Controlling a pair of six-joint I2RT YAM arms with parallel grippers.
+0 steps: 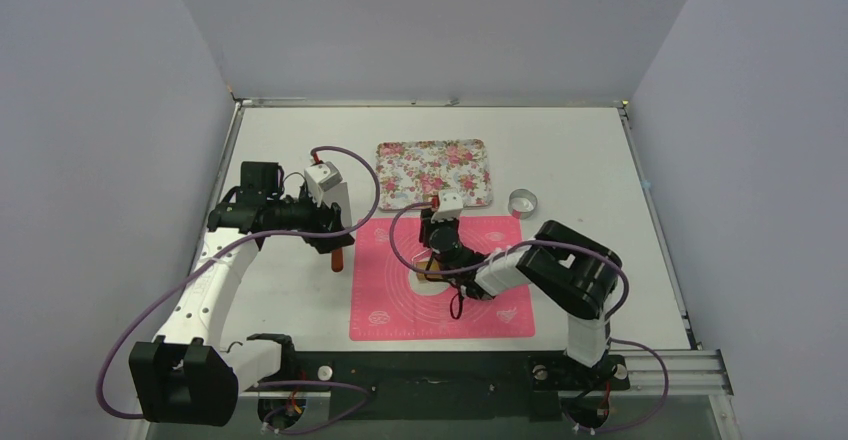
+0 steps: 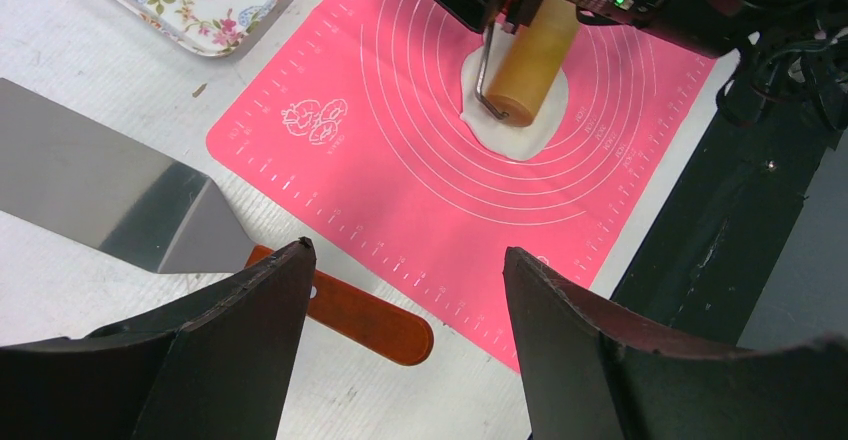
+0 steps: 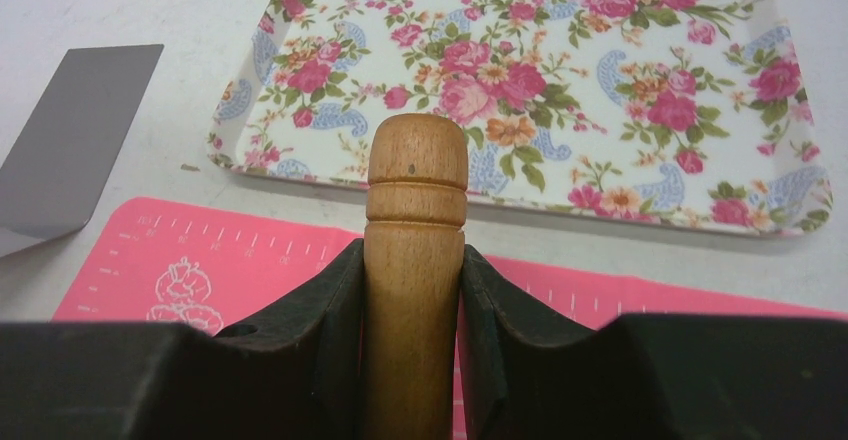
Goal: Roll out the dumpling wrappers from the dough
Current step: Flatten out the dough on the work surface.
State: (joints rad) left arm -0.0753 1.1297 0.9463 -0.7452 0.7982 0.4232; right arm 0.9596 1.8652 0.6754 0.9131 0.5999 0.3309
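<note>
While my right pincer (image 1: 437, 250) clamps the rolling pin (image 3: 415, 190), I flatten the dough (image 2: 535, 130) at centre of the mat (image 2: 400, 190). Next stroke should thin it evenly; my left pincer (image 2: 405, 300) stands apart.

One rolling pin (image 3: 414, 210) in the right pincer (image 3: 413, 300); beneath it one dough sheet (image 2: 528, 140), one pink mat (image 1: 400, 305); beyond it one floral tray (image 1: 400, 165), one metal ring (image 1: 522, 201); by the left pincer (image 2: 405, 255) one spatula (image 2: 95, 185).

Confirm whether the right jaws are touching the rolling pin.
Touching. The right wrist view shows both right jaws pressed flat against the rolling pin, one on each side, with no gap.
</note>
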